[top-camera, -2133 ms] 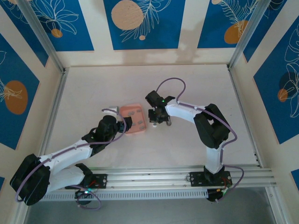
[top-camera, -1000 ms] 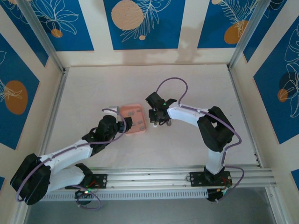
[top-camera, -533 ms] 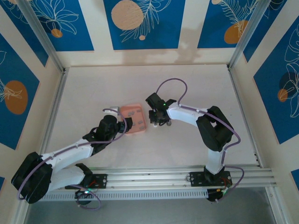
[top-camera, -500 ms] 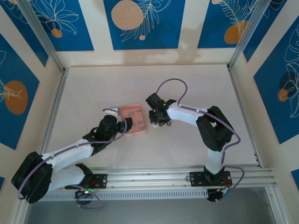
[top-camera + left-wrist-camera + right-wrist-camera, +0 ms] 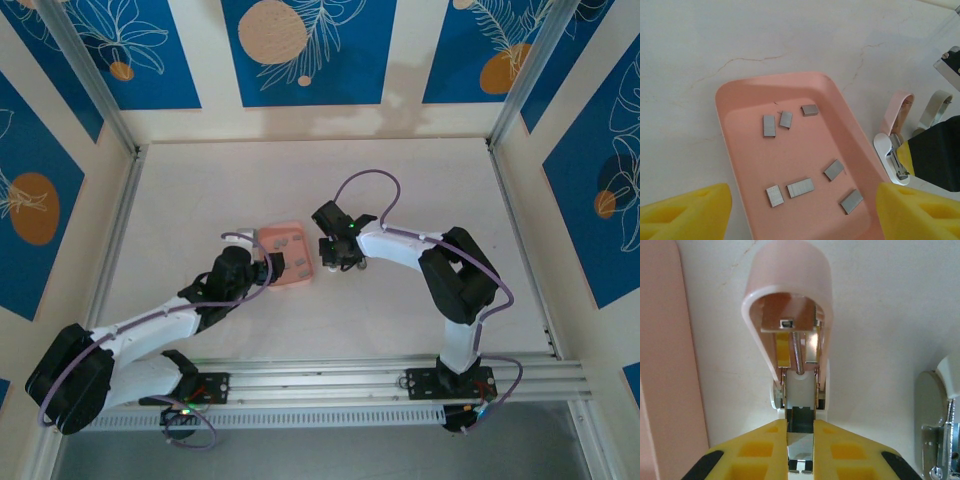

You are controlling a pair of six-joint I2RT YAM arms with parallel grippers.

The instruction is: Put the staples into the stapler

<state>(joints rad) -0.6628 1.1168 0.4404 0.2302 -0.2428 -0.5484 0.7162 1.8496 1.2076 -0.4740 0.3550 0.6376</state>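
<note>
Stapler [image 5: 790, 305] is clamped by right gripper [image 5: 800, 436], left gripper [image 5: 805, 212] spread above staples [image 5: 800, 187]; toppling could be caused by a loosened pinch.

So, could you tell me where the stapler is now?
In the right wrist view the stapler lies open just right of the pink tray, its base held in the right gripper.

Tray [image 5: 740, 92] cut off at bottom edge, stapler [image 5: 790, 270] base hidden behind right gripper [image 5: 800, 442], grey object [image 5: 932, 405] cropped, seemingly oval.

Left claw [image 5: 801, 212] spread wide; right claw [image 5: 800, 445] pinched narrow, both arms angled inward.
</note>
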